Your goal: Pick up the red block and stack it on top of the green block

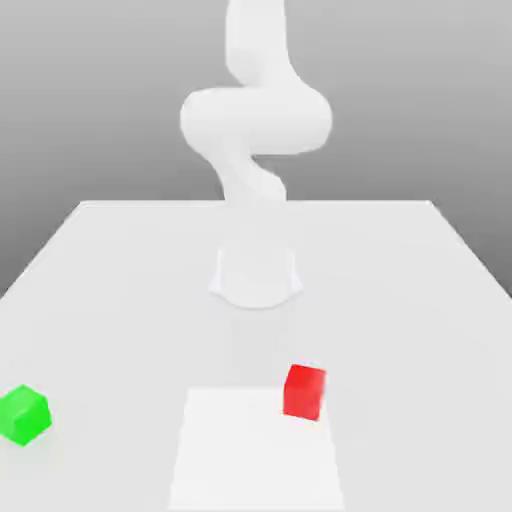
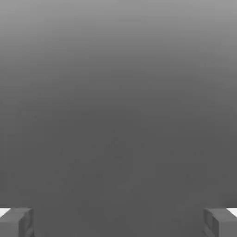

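Green block [image 1: 23, 415] sits at the far left of the exterior view, near the front edge of the worktop [image 1: 120, 270], flat on the surface with nothing around it. It is a plain, bright green cube with matte faces.

Moving right, the arm [image 1: 255, 120] rises from its round base at the middle of the worktop, well behind both cubes, and folds upward out of the picture. In the hand view the two fingers [image 2: 16, 222] stand far apart at opposite sides, released and grasping nothing; the gripper [image 2: 118, 223] looks out on plain grey background.

Further right, the red block [image 1: 304, 391] rests on the worktop in front of the base and a little to the exterior view's right of it, at the corner of a paler rectangular patch [image 1: 255, 450] on the surface. It is a plain, bright red cube, matte, about the same size as the green one, and it looks turned slightly out of square with the worktop's edges.

The coming move probably turns on this: the red block lies low and forward of the arm's base, so the fingers have to come down and forward to straddle it. A cube has no long axis, so only its slight turn matters. The green block then lies well apart, toward the exterior view's left.
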You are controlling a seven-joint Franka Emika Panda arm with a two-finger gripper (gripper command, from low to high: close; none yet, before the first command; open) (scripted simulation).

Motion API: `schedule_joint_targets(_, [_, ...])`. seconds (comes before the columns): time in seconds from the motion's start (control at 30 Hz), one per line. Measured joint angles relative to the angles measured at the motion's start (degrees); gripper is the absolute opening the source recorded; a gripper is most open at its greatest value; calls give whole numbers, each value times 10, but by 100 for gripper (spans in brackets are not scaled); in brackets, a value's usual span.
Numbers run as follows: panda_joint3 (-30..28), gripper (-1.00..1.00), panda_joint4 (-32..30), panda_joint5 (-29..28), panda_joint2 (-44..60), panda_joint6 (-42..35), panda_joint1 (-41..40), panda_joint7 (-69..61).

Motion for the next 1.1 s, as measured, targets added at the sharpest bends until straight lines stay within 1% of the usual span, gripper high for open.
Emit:
schedule_joint_targets(0.4, [78, 0, -201, 18, 221, 164, -7, 143])
schedule_joint_targets(0.57, [106, 0, -290, 24, 346, 254, -3, 213])
schedule_joint_targets(0.67, [98, 0, -299, -16, 431, 320, -1, 258])
schedule_joint_targets(0.8, [37, 0, -289, -81, 517, 392, 44, 306])
schedule_joint_targets(0.83, [26, -100, -287, -88, 530, 403, 54, 311])
schedule_joint_targets(1.03, [21, -100, -287, -93, 536, 409, 58, 315])
schedule_joint_targets(1.1, [34, -100, -290, -77, 515, 392, 49, 304])
